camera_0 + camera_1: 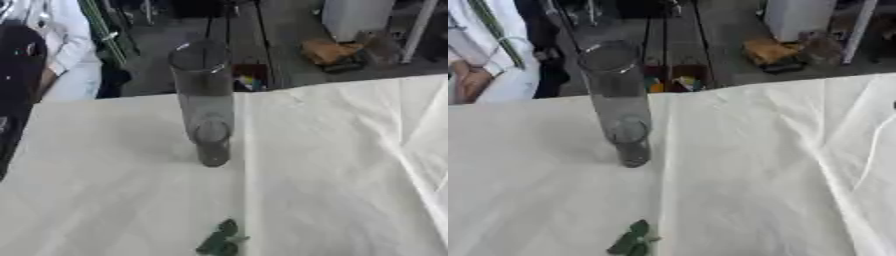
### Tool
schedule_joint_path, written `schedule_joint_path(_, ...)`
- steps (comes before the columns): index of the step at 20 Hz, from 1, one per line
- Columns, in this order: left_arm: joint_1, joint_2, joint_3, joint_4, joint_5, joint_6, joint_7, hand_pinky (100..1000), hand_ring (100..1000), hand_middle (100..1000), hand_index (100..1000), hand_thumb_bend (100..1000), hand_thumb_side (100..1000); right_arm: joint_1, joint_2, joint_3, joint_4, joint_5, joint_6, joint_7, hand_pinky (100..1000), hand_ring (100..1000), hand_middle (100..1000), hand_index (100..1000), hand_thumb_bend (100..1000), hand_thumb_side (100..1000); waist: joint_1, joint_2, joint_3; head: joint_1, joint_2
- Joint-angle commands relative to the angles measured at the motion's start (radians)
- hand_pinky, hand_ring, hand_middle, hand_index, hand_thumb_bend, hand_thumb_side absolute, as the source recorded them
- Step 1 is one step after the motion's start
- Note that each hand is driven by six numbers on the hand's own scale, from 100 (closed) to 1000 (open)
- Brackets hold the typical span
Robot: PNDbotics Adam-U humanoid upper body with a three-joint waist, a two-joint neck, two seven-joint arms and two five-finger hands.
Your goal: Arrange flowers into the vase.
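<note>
One tall glass vase (202,95) stands upright on the white-covered surface (332,170); green leaves (220,240) lie near its front edge. No fingers show, so their state cannot be told.

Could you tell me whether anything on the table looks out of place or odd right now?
Nothing is spilled or broken. The tall clear glass vase stands upright and holds no flowers, and only a bit of green leaves shows at the near edge of the white tablecloth. Neither robot hand is in view.
</note>
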Motion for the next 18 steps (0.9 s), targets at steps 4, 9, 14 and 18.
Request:
schedule_joint_path(4,-0.062,0.007,0.029,0.005,0.004,-0.032,0.013,100,100,100,100,222,340,-0.002,-0.029,0.0,-0.018,-0.008,0.003,0.005,791,739,415,868,100,852,0.001,-0.025,-0.004,0.011,0.009)
schedule_joint_path(9,-0.072,-0.011,0.032,0.0,0.025,-0.059,0.02,100,100,100,100,228,340,-0.002,-0.027,0.001,-0.018,-0.009,0.006,0.01,791,739,414,868,100,852,0.003,-0.022,-0.011,0.02,0.006)
schedule_joint_path(14,-0.088,-0.032,0.028,-0.016,0.036,-0.097,0.019,100,100,100,100,239,335,-0.003,-0.027,0.004,-0.018,-0.011,0.008,0.016,794,741,411,869,100,853,0.008,-0.021,-0.021,0.035,0.008)
schedule_joint_path(18,-0.095,-0.046,0.019,-0.022,0.051,-0.109,0.014,100,100,100,100,236,334,-0.004,-0.027,0.006,-0.018,-0.012,0.011,0.022,796,743,409,871,100,853,0.014,-0.018,-0.029,0.036,0.007)
